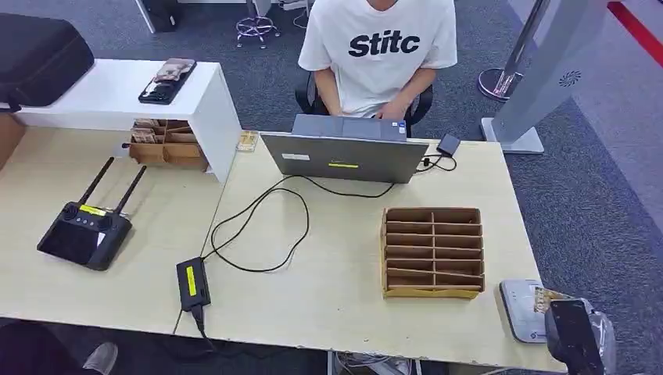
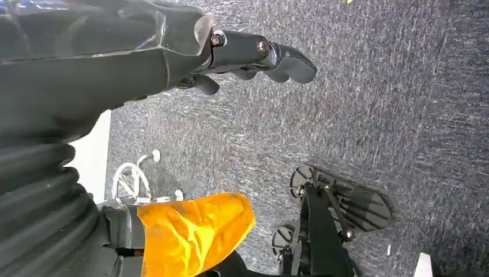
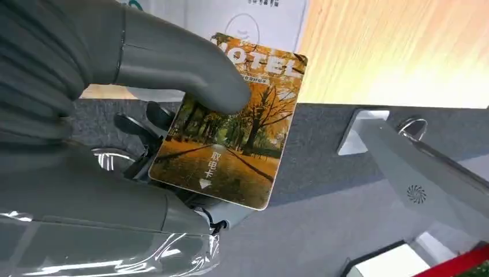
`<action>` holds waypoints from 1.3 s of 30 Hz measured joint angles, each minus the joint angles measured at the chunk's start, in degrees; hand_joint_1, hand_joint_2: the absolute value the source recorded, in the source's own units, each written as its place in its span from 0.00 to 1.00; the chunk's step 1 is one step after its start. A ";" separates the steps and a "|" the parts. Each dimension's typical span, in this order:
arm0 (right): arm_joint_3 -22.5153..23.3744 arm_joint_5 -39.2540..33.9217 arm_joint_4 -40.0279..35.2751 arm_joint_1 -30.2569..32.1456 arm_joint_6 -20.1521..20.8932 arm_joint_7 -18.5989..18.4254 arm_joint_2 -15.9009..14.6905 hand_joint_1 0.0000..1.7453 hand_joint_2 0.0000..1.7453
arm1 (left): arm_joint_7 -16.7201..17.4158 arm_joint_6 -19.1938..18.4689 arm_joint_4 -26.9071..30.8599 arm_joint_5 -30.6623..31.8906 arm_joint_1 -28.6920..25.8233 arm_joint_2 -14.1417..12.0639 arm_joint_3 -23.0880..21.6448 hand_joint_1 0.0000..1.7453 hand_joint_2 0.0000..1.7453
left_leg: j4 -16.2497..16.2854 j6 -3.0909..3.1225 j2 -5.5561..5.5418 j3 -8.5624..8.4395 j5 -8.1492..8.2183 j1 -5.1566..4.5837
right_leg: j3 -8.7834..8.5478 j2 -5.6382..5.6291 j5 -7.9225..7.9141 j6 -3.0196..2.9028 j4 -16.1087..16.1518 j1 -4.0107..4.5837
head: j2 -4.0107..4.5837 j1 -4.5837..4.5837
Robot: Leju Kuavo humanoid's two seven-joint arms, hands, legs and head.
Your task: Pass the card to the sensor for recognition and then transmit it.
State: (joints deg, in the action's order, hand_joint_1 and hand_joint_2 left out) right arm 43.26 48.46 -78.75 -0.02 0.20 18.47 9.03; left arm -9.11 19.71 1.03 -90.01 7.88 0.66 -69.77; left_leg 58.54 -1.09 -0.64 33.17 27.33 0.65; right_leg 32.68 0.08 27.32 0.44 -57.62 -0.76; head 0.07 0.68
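Note:
A hotel key card [image 3: 230, 138] printed with an autumn tree avenue is pinched in my right hand [image 3: 144, 115], the thumb pressing on its face. In the head view that right hand [image 1: 577, 334] sits at the table's near right corner, the card [image 1: 545, 296] poking out over the white sensor pad [image 1: 517, 308]. My left hand [image 2: 242, 55] hangs above dark carpet with its fingers loosely curled and nothing in it.
A cardboard slotted card box [image 1: 432, 251] stands left of the sensor. A laptop [image 1: 344, 155], black cable and power brick [image 1: 192, 283] lie mid-table, a remote controller [image 1: 84, 230] at left. A person in a white T-shirt [image 1: 379, 47] sits across the table.

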 joint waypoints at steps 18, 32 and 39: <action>-0.66 2.66 4.48 -0.63 0.04 0.39 1.20 0.99 1.00 | 0.04 -0.42 0.00 0.00 0.01 0.00 -0.04 0.00 1.00 | 0.00 0.00 0.01 -0.01 0.00 0.02 | -0.02 -0.01 0.01 0.00 0.00 0.01 | 0.00 -0.02; -1.13 2.51 3.19 -0.57 0.06 0.90 1.40 0.97 1.00 | 0.44 -0.42 0.00 0.00 0.00 0.02 -0.09 0.00 1.00 | 0.00 -0.01 0.01 -0.03 0.00 0.01 | -0.03 -0.01 0.00 -0.02 0.00 0.01 | 0.00 -0.02; -3.13 0.13 -4.40 0.70 0.17 0.63 1.70 0.96 1.00 | 0.35 -0.35 0.00 0.00 -0.02 0.02 -0.09 0.00 1.00 | 0.00 -0.01 0.01 -0.01 -0.01 0.01 | 0.00 -0.01 0.00 -0.02 0.00 0.01 | 0.00 -0.02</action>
State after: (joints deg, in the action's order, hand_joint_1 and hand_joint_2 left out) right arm 40.13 48.59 -83.15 0.69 0.37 19.10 10.73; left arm -8.76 19.37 1.03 -90.01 7.86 0.68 -69.85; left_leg 58.54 -1.11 -0.63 33.16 27.32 0.66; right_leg 32.68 0.07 27.31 0.42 -57.63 -0.75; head 0.07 0.66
